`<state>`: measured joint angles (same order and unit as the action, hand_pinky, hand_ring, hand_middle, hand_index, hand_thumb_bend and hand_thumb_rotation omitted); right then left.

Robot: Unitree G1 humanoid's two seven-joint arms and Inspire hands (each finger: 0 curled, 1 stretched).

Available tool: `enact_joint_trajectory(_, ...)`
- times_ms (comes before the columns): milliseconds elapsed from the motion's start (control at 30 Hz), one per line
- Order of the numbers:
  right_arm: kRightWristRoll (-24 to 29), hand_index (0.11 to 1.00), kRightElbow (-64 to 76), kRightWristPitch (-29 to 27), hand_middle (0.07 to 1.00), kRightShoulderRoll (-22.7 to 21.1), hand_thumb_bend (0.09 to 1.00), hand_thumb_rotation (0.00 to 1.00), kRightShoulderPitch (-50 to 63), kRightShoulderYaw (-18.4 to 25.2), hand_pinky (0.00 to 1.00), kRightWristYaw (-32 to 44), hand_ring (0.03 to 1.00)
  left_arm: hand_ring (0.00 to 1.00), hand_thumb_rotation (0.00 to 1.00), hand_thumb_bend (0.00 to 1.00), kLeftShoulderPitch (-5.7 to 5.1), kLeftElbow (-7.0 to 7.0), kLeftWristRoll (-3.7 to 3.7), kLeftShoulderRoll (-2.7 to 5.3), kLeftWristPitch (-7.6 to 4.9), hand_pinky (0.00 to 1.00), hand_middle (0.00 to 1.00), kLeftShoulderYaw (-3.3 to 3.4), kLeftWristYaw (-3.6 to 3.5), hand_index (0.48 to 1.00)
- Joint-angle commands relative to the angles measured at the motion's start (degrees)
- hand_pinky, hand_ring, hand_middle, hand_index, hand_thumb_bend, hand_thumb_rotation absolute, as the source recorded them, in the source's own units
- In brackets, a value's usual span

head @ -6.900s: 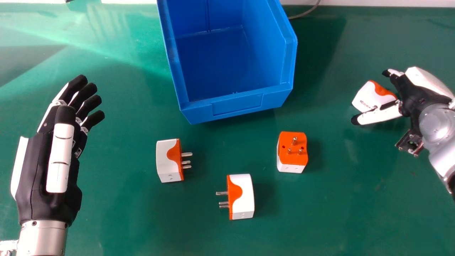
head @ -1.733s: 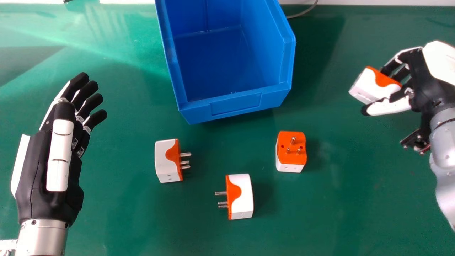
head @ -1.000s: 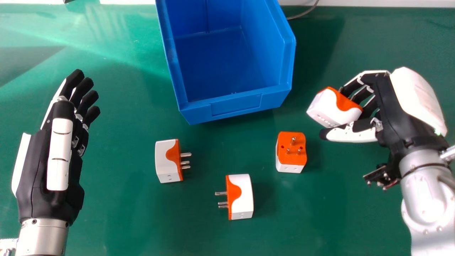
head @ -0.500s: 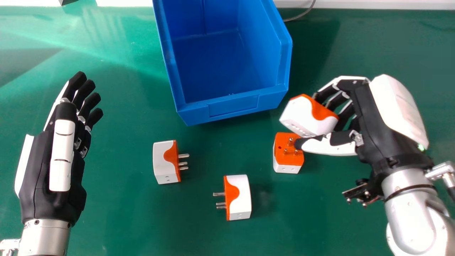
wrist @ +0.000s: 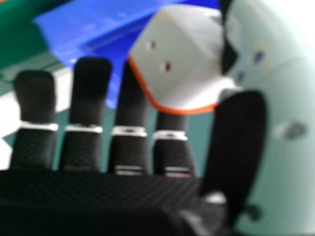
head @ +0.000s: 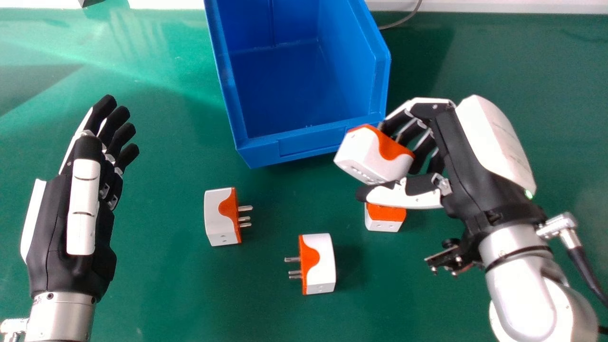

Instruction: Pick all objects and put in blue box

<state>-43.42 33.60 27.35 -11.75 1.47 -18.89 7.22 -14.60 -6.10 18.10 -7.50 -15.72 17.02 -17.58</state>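
Observation:
In the head view my right hand (head: 468, 156) is shut on a white and orange plug adapter (head: 368, 154), held between thumb and fingers just off the box's front right corner. The right hand view shows the same adapter (wrist: 177, 59) pinched beside the thumb of my right hand (wrist: 238, 142). The blue box (head: 308, 142) has a bare floor. Three other adapters rest on the table: one at the left (head: 221, 216), one nearer the front (head: 320, 263), and one (head: 385, 223) partly hidden under my right thumb. My left hand (head: 66, 228) stays open at the left.
The green table (head: 166, 285) runs under everything. A grey cable (head: 403, 20) lies behind the box at the right, near a white strip (head: 498, 5) along the back edge. A black cable (head: 586, 270) hangs by my right forearm.
My right hand took hold of the adapter at the far right, lifted it and carried it left to the box's front corner. The left hand has barely shifted.

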Motion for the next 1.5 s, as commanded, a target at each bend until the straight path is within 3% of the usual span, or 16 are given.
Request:
enact_joint_trajectory(0,-0.7,0.541,0.0,-1.9,0.466,0.9,0.505,0.0,-2.9,-0.1,0.26,-0.7,0.353,0.93,0.9,0.66,0.31,-0.57,0.21,-0.37,-1.41,0.93,0.93,-0.05,-0.38,0.917)
enact_joint_trajectory(267,0.2,0.544,-4.5,-4.2,0.466,2.6,0.505,0.0,-7.6,0.0,0.26,-1.0,0.354,0.93,0.9,0.65,0.49,-0.01,-0.37,-0.87,-2.03,0.93,0.93,-0.11,-0.79,0.926)
enact_joint_trajectory(433,1.0,0.544,-8.0,-6.0,0.467,3.7,0.505,0.0,-11.0,0.3,0.25,-1.8,0.355,0.94,0.9,0.65,0.54,0.12,-0.34,-0.86,-2.29,0.93,0.94,-0.14,-0.97,0.933)
enact_joint_trajectory(600,0.5,0.551,-11.5,-5.9,0.463,5.1,0.503,0.0,-15.0,0.0,0.24,-2.5,0.349,0.95,0.91,0.64,0.24,-0.4,-0.72,-0.58,-1.95,0.94,0.94,-0.2,-0.23,0.942)
enact_joint_trajectory(800,0.7,0.55,-15.2,-7.0,0.464,6.2,0.503,0.0,-18.5,-0.5,0.24,-3.4,0.348,0.95,0.91,0.63,0.26,-0.29,-0.43,-0.68,-2.08,0.94,0.94,-0.4,-0.37,0.943)
enact_joint_trajectory(933,0.9,0.547,-18.1,-8.4,0.464,6.6,0.504,0.0,-20.9,-0.9,0.24,-4.2,0.351,0.95,0.92,0.63,0.41,-0.07,-0.41,-1.0,-2.16,0.95,0.95,-0.49,-0.82,0.947)
enact_joint_trajectory(1100,0.7,0.544,-22.2,-9.4,0.471,7.4,0.505,0.0,-24.1,-1.4,0.25,-5.4,0.356,0.95,0.93,0.62,0.42,-0.48,-0.53,-0.66,-1.88,0.96,0.95,-0.62,-0.37,0.954)
enact_joint_trajectory(1200,0.7,0.542,-25.2,-9.3,0.476,8.0,0.505,0.0,-26.5,-1.5,0.25,-5.8,0.361,0.96,0.93,0.62,0.56,-0.32,-0.16,-0.84,-1.71,0.96,0.95,-0.58,-0.5,0.957)
enact_joint_trajectory(1367,1.8,0.533,-31.9,-9.4,0.492,8.8,0.507,0.0,-31.9,-0.9,0.27,-6.1,0.372,0.96,0.93,0.61,0.97,0.41,-0.2,-1.14,-2.14,0.97,0.96,-0.45,-0.81,0.965)
enact_joint_trajectory(1467,2.7,0.527,-36.9,-10.0,0.501,9.0,0.508,0.0,-35.4,-0.5,0.29,-7.2,0.379,0.97,0.93,0.6,1.02,0.37,0.07,-0.67,-1.89,0.97,0.96,-0.33,-0.36,0.971)
